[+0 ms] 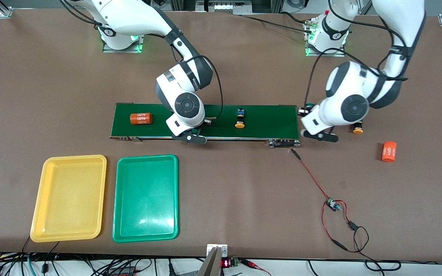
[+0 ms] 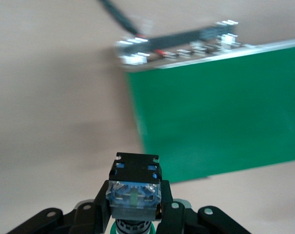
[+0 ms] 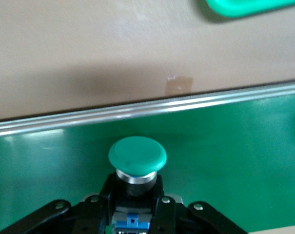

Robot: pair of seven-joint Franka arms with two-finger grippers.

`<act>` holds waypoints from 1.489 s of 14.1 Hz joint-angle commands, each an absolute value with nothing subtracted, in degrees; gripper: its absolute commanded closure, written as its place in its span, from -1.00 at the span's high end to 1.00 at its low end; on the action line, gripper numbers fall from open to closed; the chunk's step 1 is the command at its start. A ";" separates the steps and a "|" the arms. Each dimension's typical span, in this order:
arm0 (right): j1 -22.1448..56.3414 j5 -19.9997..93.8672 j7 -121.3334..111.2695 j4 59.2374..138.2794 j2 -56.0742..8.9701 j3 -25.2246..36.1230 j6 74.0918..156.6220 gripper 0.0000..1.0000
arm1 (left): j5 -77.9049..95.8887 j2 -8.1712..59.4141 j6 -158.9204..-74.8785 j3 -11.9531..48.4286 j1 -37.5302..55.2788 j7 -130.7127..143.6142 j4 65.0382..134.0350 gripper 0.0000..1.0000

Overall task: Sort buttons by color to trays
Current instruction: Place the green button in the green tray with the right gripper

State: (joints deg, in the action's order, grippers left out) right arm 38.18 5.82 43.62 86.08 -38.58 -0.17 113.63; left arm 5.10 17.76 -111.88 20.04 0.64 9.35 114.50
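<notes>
Trays, yellow (image 1: 68,198) and green (image 1: 145,197), lie side by side, well apart from both pincers. Right gripper (image 3: 135,207), low on the belt (image 1: 267,122), is clamped on a green button (image 3: 137,156) (likely to lift it). Left gripper (image 2: 134,210), just off the belt's end, grips another button (image 2: 135,190) by its body.

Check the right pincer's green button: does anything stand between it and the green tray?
Nothing visible does. The right pincer is shut on the green button over the belt; bare table lies between the belt and the green tray, nearer the front camera.
</notes>
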 commanded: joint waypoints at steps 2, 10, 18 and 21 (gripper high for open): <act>34.64 6.24 42.19 80.61 -37.62 -0.09 111.72 -1.00 | 7.12 21.35 -116.26 21.53 1.93 11.86 112.85 -0.64; 24.88 0.89 30.87 77.08 -41.13 2.02 117.42 -1.00 | 7.21 23.21 -121.38 21.62 3.78 14.76 113.47 1.00; 17.84 0.18 11.79 76.73 -50.17 2.28 126.20 -1.00 | 6.60 12.58 -110.05 20.31 -2.54 14.85 112.67 1.00; 16.53 0.26 6.26 76.73 -52.91 2.20 130.15 -1.00 | 5.98 12.48 -109.16 14.34 -3.43 14.42 112.76 1.00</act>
